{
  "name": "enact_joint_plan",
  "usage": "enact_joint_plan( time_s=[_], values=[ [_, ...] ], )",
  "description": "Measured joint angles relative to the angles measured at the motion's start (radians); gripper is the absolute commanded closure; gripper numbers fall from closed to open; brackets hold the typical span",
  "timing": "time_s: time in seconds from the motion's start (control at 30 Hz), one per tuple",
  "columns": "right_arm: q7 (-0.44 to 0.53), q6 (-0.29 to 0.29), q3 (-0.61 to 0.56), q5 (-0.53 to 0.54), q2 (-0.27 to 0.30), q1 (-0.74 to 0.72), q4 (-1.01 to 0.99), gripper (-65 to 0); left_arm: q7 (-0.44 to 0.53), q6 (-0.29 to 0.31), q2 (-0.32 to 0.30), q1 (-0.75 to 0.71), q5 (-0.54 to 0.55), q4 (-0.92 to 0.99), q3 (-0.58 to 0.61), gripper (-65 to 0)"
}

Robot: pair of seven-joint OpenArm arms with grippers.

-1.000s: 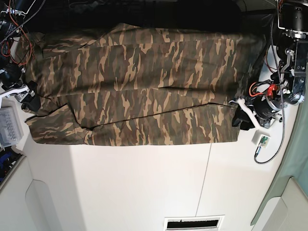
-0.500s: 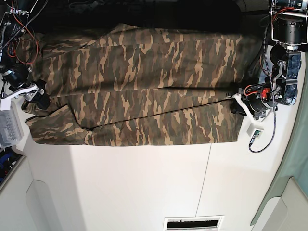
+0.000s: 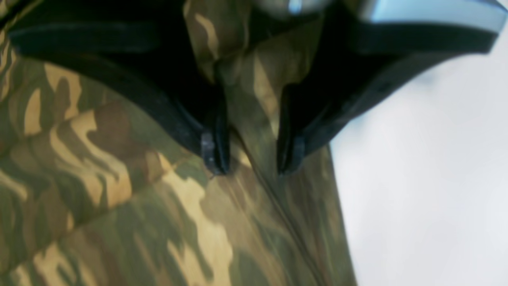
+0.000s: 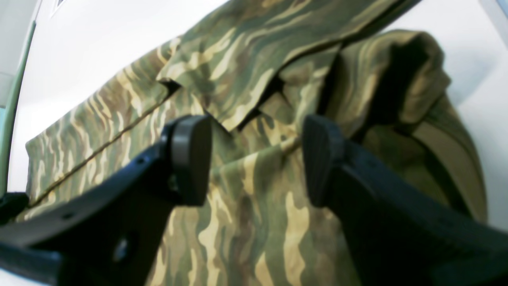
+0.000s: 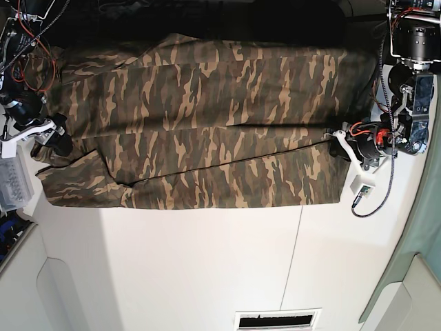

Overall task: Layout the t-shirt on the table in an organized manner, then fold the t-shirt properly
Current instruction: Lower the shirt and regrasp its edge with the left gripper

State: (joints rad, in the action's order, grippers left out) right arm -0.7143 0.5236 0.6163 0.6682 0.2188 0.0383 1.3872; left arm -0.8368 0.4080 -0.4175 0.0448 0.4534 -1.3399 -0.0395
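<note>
Left gripper (image 3: 254, 157) has slid from 4 to 3 o'clock, part open around t-shirt (image 5: 207, 131) hem; right gripper (image 4: 256, 159) wide, empty, at 9. Fold underway.

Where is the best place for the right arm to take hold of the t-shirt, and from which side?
Probably the bunched edge of the t-shirt lying between the open right tool, approached from the table side, since a raised fold there gives the pads cloth to pinch.

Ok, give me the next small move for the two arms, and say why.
Probably close the right gripper on the shirt edge. Its fingers stand open around the cloth, while the left gripper is still part open over a fold at the opposite end, so both ends can get held.
</note>
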Motion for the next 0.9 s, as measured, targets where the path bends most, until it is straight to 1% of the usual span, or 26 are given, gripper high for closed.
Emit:
enact_joint_plan(
  time_s=[0.1, 0.17, 0.27, 0.4, 0.47, 0.6, 0.73, 0.8, 0.9],
  values=[
    [0.0, 0.0, 0.0, 0.0, 0.0, 0.0, 0.0, -35.6, -0.016, 0.003, 0.0, 0.0, 0.03, 0.0, 0.0, -24.4],
    [0.0, 0.0, 0.0, 0.0, 0.0, 0.0, 0.0, -35.6, -0.032, 0.034, 0.004, -0.002, 0.06, 0.0, 0.0, -26.4],
    [0.0, 0.0, 0.0, 0.0, 0.0, 0.0, 0.0, -35.6, -0.039, 0.048, 0.038, -0.003, 0.067, 0.0, -0.001, -27.2],
    [0.0, 0.0, 0.0, 0.0, 0.0, 0.0, 0.0, -35.6, -0.034, 0.049, 0.084, -0.003, 0.066, 0.0, -0.001, -27.2],
    [-0.001, 0.0, 0.0, 0.0, 0.0, 0.0, 0.0, -35.6, -0.022, 0.035, 0.095, -0.003, 0.045, 0.0, -0.001, -27.1],
    [-0.001, 0.0, 0.0, 0.0, 0.0, 0.0, 0.0, -35.6, 0.042, -0.027, 0.099, -0.003, 0.005, 0.0, -0.001, -27.1],
    [-0.001, 0.0, 0.0, 0.001, 0.0, 0.0, 0.0, -35.6, 0.043, -0.034, 0.099, 0.003, 0.004, 0.0, -0.001, -27.1],
    [-0.001, 0.0, 0.0, 0.024, 0.0, 0.0, 0.0, -35.6, 0.042, -0.034, 0.098, 0.005, 0.005, 0.0, -0.001, -27.2],
    [0.001, 0.0, 0.0, 0.045, 0.0, -0.001, 0.0, -35.6, 0.041, -0.034, 0.098, 0.008, 0.039, 0.0, -0.001, -27.2]
  ],
)
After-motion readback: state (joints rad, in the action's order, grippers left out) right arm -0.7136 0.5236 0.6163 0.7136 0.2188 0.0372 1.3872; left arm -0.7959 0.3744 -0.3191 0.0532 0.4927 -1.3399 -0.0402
